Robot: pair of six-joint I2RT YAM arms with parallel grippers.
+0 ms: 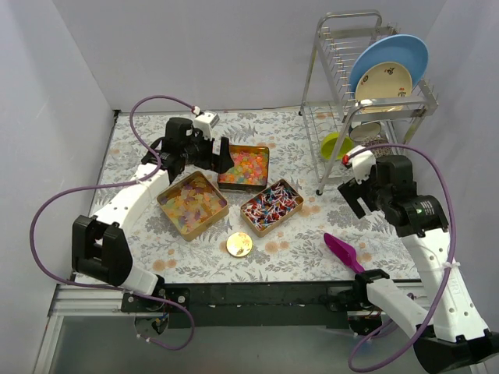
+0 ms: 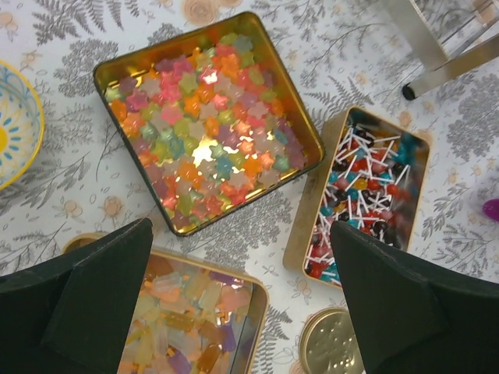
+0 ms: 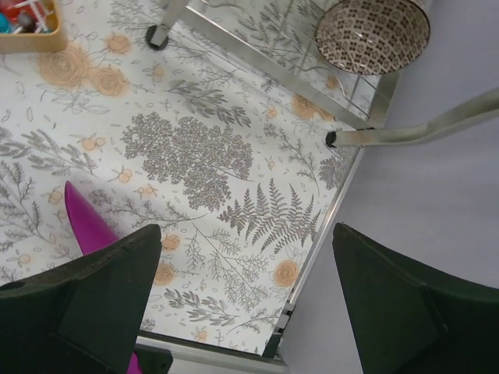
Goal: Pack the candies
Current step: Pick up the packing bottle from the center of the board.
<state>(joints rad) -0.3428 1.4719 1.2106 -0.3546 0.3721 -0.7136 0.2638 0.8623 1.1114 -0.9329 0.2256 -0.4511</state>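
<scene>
The left gripper (image 2: 240, 230) hangs with its jaws spread wide and nothing between them, above the spot where three gold tins meet on the table (image 1: 148, 257). Just beyond it, the square tin (image 2: 306, 125) holds the bright jellies (image 2: 207, 125), too many to count. Under its left finger, a second tin (image 2: 261, 300) holds the pale gummies (image 2: 183, 323). To the right, the narrow third tin (image 2: 300, 226) holds the lollipops (image 2: 366, 195). All the candies lie inside these tins. One round gold lid (image 1: 239, 245) lies flat just in front of the tins. The rim of one yellow-and-blue bowl (image 2: 15, 117) shows at the left edge of the left wrist view.

The right gripper (image 3: 246, 230) is likewise wide open and empty, over bare table near the right edge. One magenta scoop (image 3: 84, 222) lies beside its left finger. Farther back stands one wire dish rack (image 1: 331, 117) with two plates upright, one blue plate (image 1: 405, 51) and one cream plate (image 1: 383, 82). Beneath it sit one green bowl (image 1: 334, 144) and one patterned bowl (image 3: 373, 35).
</scene>
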